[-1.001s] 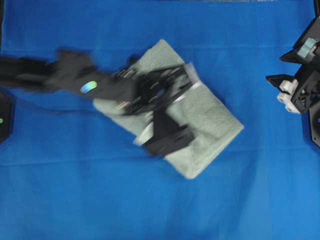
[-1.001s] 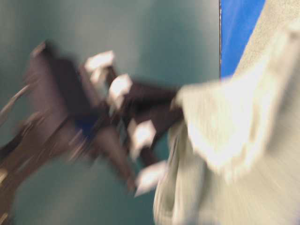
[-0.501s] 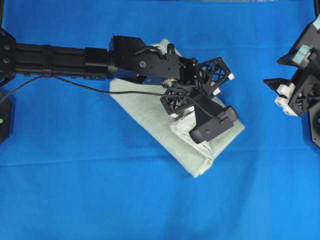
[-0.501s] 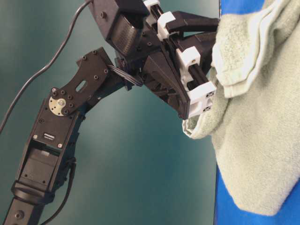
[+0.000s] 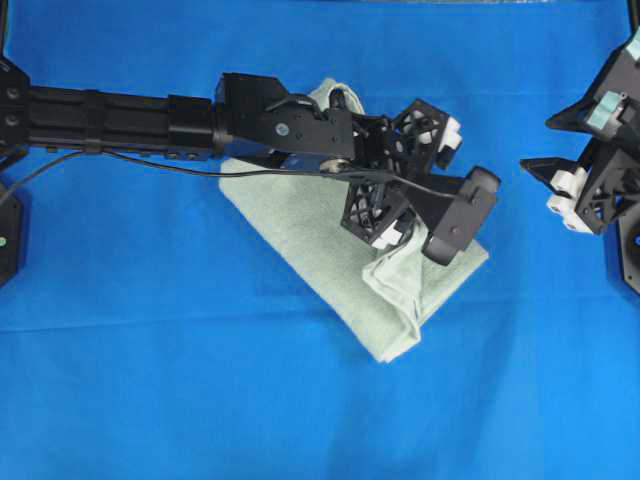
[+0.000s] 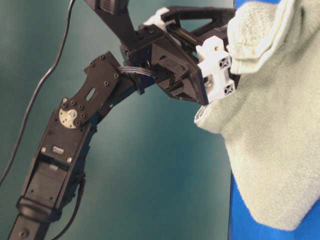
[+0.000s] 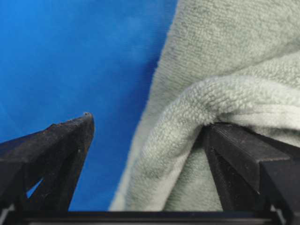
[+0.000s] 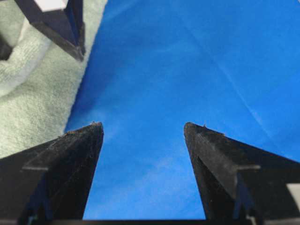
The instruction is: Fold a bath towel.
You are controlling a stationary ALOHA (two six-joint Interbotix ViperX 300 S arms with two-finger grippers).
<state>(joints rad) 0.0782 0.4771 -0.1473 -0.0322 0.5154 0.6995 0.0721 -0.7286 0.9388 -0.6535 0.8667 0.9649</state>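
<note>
Towel [image 5: 330, 270] fold draped over left tool [image 5: 405, 180]

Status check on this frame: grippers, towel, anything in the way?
Left gripper open, towel fold draped on one finger. Right gripper open, off to the side. Bath towel folded on blue cloth. Nothing blocking.

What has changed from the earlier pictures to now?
The left gripper has opened its jaws and let go of the bath towel corner, which now droops over one finger. The right gripper stayed open at the side, and the towel stayed folded on the blue cloth.
</note>
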